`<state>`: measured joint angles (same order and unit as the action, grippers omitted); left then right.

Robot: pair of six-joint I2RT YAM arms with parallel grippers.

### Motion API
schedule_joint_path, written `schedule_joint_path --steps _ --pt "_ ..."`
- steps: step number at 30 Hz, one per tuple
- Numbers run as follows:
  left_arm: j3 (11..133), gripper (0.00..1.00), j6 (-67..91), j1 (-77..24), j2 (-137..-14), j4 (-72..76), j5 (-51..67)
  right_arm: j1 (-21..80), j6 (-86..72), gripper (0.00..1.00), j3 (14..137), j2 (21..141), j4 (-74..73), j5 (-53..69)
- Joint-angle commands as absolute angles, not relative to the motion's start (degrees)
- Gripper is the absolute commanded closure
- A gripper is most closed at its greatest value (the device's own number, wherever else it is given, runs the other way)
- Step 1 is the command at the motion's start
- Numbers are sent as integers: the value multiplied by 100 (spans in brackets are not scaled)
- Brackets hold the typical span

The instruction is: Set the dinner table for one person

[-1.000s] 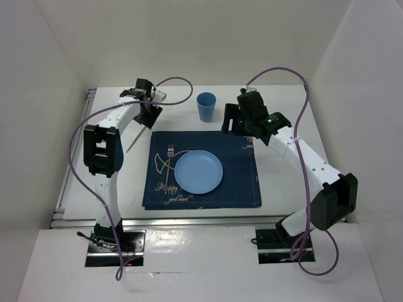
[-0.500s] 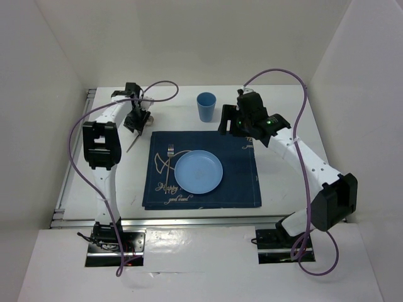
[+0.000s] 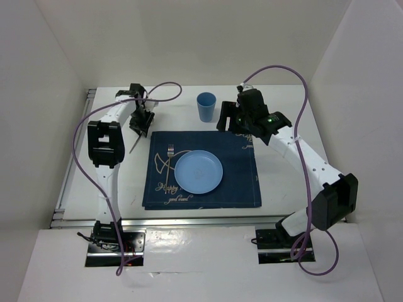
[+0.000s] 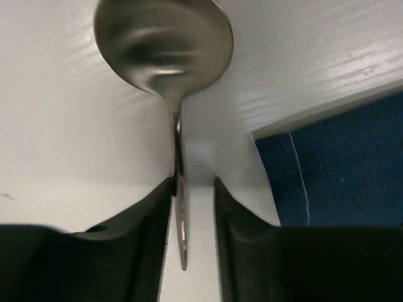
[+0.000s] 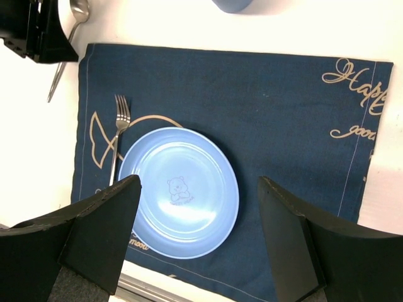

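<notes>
On the white dinner table [image 3: 178, 108] a metal spoon [image 3: 134, 144] lies just left of the dark blue placemat [image 3: 236, 173]. My left gripper [image 3: 140, 126] is down over it. In the left wrist view the spoon's handle [image 4: 180, 214] runs between the fingers, against the left one, with a gap to the right one; the jaws [image 4: 192, 186] are still open. The spoon's bowl [image 4: 164, 44] points away. A blue plate [image 3: 198, 171] and a fork [image 3: 169, 160] lie on the placemat. My right gripper [image 3: 229, 119] hangs open and empty above the mat's far right part.
A blue cup [image 3: 206, 106] stands on the table behind the placemat, between the two grippers. In the right wrist view the plate [image 5: 179, 192], the fork [image 5: 118, 132] and the spoon [image 5: 66, 50] show below. White walls enclose the table on three sides.
My left gripper has shifted slightly back and come down over the spoon's handle, its jaws narrowing. The right gripper has edged slightly towards the cup.
</notes>
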<state>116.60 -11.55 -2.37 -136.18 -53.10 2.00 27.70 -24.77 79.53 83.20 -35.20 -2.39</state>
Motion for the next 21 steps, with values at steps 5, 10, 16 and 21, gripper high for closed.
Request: schedule_joint_path --steps 5,10,16,21 --pt "11988 100 -1081 -123 -14291 -5476 263 2742 -2374 18 8174 8288 -3182 -212" --pt "11988 100 -634 69 -14169 -5599 421 2742 -2320 18 8121 8490 -3120 166" --pt "11322 100 394 475 -13185 -4932 1379 3049 -2259 22 7490 8358 -2330 878" --pt "11792 100 563 536 -12806 -4895 1512 3488 -2259 19 7436 8622 -1873 1107"
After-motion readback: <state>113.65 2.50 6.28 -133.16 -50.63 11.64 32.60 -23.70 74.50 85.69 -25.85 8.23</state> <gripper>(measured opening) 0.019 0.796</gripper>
